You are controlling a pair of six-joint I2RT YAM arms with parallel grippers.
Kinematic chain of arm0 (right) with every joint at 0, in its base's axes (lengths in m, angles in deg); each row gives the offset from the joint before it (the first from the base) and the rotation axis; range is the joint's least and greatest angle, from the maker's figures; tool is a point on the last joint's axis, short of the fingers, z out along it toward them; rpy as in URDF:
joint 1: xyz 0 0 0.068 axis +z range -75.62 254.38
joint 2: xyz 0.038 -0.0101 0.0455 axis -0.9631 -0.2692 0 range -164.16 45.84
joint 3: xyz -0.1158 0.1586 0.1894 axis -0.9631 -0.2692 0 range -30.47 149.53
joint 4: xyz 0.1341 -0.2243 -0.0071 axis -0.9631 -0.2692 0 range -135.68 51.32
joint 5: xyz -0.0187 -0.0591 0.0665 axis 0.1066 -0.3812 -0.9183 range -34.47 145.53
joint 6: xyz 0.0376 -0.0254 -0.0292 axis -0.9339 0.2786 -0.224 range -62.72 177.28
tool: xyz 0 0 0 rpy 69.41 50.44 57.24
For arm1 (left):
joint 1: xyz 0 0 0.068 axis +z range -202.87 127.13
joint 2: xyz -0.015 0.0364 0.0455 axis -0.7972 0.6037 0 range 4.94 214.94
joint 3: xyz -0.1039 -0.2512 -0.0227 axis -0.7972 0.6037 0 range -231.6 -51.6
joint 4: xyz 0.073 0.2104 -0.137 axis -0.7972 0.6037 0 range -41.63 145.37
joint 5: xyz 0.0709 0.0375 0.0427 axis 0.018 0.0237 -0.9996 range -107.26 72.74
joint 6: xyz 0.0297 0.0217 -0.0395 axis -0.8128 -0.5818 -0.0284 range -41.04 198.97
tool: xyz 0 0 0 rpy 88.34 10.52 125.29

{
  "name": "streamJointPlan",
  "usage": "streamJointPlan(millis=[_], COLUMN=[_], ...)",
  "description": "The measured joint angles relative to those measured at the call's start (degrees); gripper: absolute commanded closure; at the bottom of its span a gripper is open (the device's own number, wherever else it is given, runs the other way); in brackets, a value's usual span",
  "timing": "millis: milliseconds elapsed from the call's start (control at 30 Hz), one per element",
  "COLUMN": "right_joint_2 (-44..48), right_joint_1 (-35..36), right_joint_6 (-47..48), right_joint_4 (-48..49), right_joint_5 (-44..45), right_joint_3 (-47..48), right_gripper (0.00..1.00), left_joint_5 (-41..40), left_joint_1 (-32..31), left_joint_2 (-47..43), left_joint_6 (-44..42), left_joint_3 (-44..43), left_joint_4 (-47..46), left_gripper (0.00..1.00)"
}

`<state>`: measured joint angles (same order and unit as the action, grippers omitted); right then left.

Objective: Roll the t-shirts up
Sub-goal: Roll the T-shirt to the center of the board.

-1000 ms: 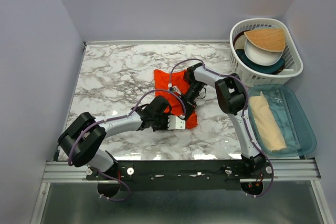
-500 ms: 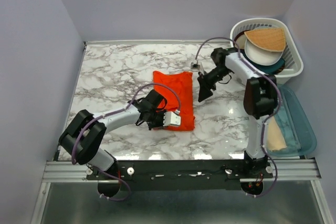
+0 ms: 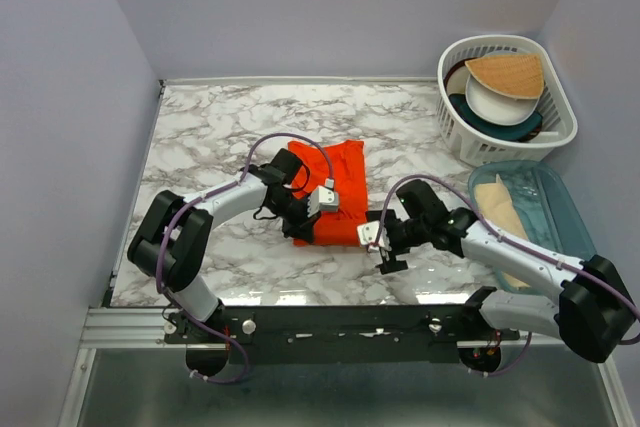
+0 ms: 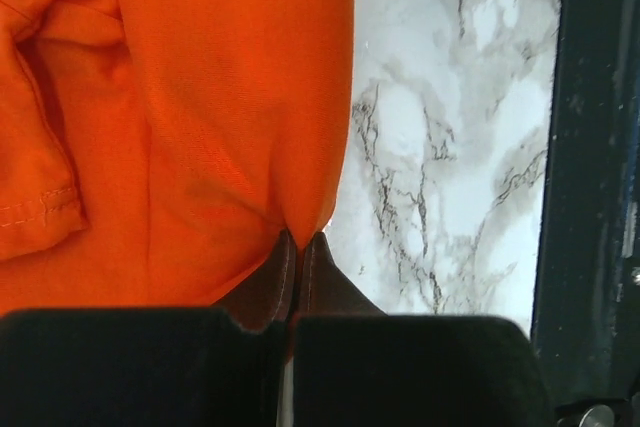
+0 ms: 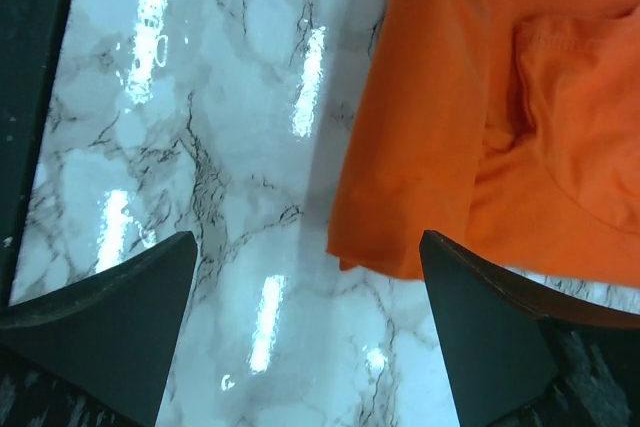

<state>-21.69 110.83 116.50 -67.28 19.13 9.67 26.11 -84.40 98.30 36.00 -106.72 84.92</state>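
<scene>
Bright orange-red t-shirt [image 3: 345, 162] of soft thin fabric, folded into a rough rectangle, flat on white-and-grey marbled tabletop [image 3: 220, 137]. Roughly mid-table, nearer the arms than the back wall. No print. Stitched hem at one side in left wrist view, a sleeve-like flap on top in right wrist view.

Left gripper [image 4: 298, 243]: jaws together, clamped on a fold of the t-shirt at its near-left edge. Cloth pulled into a small peak right at the brown fingertips [image 4: 282, 269]. Left arm bent in from the left, wrist over the shirt's left side.

Right gripper [image 5: 307, 239]: jaws wide apart, nothing between them. Low over bare marble just beside the shirt's near-right corner. Cloth edge close to the right-hand finger; contact impossible to tell.

Far right corner: white plastic slotted basket [image 3: 560, 117] with a stiff tan fan-shaped piece [image 3: 507, 72] on top of a white bowl [image 3: 495, 102].

Right edge, nearer the arms: translucent teal tray [image 3: 583, 247] holding a long beige cloth bundle [image 3: 510, 232]. Well apart from the t-shirt.
</scene>
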Motion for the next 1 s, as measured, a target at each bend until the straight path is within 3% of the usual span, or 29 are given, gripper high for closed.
streamJointPlan(millis=[100,433,533,633,667,733,767,867,1000], right_joint_2=[1.0,-6.4,-8.7,-10.2,-10.8,-11.5,-12.0,-13.6,-14.3], right_joint_1=[5.2,12.7,13.8,14.5,14.6,14.6,14.6,14.6,14.6], right_joint_6=[-0.1,-5.2,-5.4,-5.1,-4.8,-4.3,-4.1,-3.8,-4.1], right_joint_4=[10.2,26.9,27.8,29.0,30.0,31.4,32.2,34.6,35.4], right_joint_5=[5.2,15.6,16.9,18.8,19.6,20.8,21.4,22.8,23.6], right_joint_3=[-6.1,-6.7,-6.7,-6.7,-6.8,-6.9,-7.0,-7.0,-7.0], right_gripper=[0.0,0.02,0.14,0.32,0.47,0.61,0.78,0.96,0.97], left_joint_5=[2.4,5.5,6.0,6.9,7.2,8.1,8.3,8.6,8.0], left_joint_1=[0.6,0.9,1.4,2.1,2.4,3.2,3.5,4.1,4.1], left_joint_2=[0.0,1.1,1.3,1.4,1.4,1.4,1.4,1.3,-3.1], left_joint_6=[0.9,2.6,3.4,3.9,4.0,3.9,3.7,2.1,1.0], left_joint_3=[-0.6,-1.6,-1.9,-2.7,-2.8,-3.5,-3.6,-3.7,0.4], left_joint_4=[0.6,2.0,2.2,2.5,2.6,3.2,3.6,5.1,2.5], left_gripper=[1.0,1.0,1.0,1.0,1.0,1.0,0.9,0.61,0.43])
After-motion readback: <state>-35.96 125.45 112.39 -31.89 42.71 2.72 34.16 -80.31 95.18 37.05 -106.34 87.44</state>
